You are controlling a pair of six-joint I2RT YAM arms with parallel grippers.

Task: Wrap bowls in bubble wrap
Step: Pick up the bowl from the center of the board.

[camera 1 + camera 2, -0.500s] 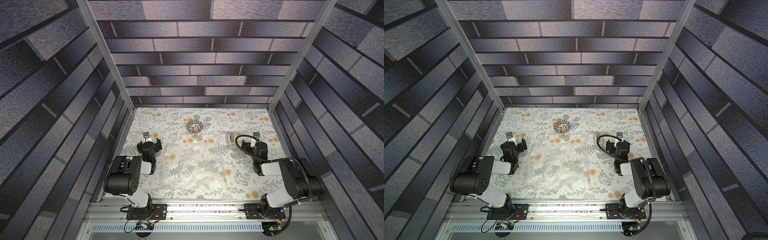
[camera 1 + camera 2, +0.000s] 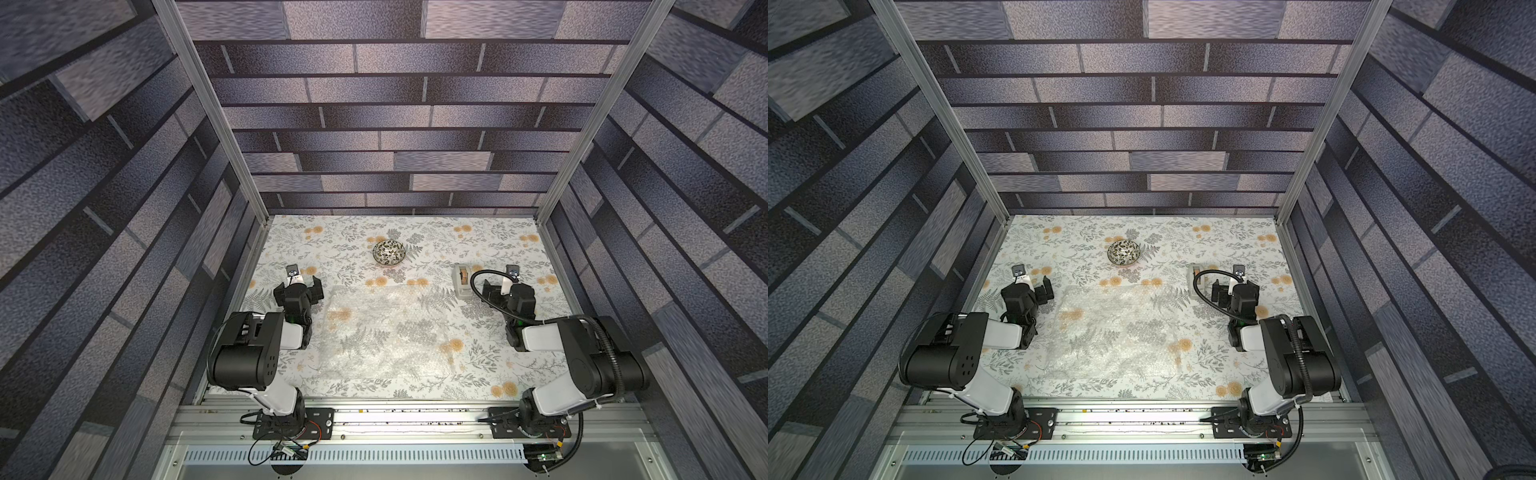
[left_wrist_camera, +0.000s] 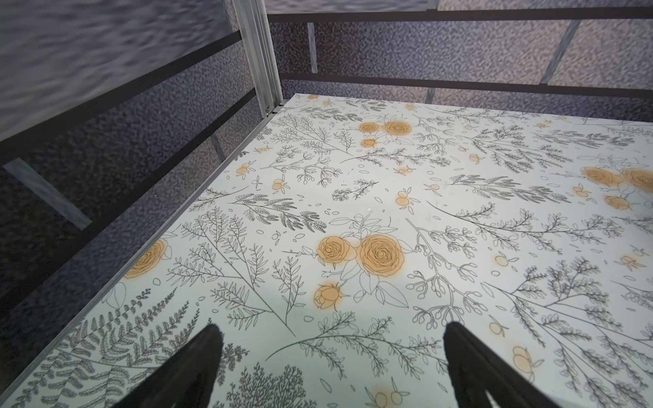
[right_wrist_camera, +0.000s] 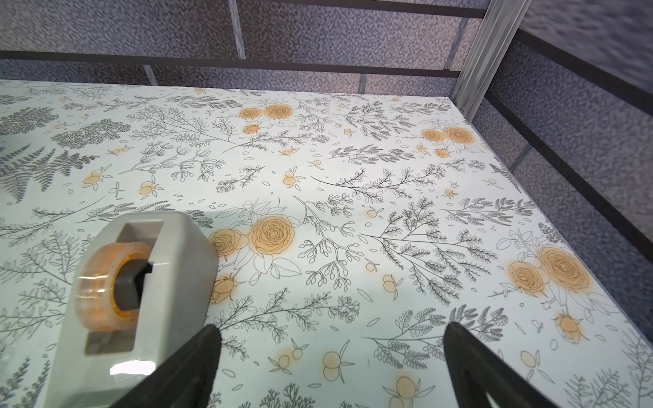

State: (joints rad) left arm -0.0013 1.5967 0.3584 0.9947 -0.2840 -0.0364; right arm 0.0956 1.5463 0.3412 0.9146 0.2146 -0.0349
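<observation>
Floral tablecloth (image 2: 478,245): bowl (image 2: 389,252) far-centre, bubble wrap (image 2: 386,328) flat between left gripper (image 2: 298,286) and right gripper (image 2: 505,286), both splayed wide, empty.

Bubble wrap (image 2: 386,328): thin clear plastic, whitish and shiny, finely pebbled, with the print of the table cover (image 3: 424,212) showing through; the cover itself is smooth and flat with a faint sheen, printed in line-drawn leaves and orange roses. Bowl (image 2: 389,252) looks glazed, slightly glossy inside; tape dispenser (image 4: 187,254) is smooth grey plastic with a soft highlight, its tape roll (image 4: 99,282) clear, glossy, amber-tinted. Corner posts (image 3: 259,53) are bare grooved metal, dull silver; walls (image 4: 318,31) are matt, a grainy brick print.
</observation>
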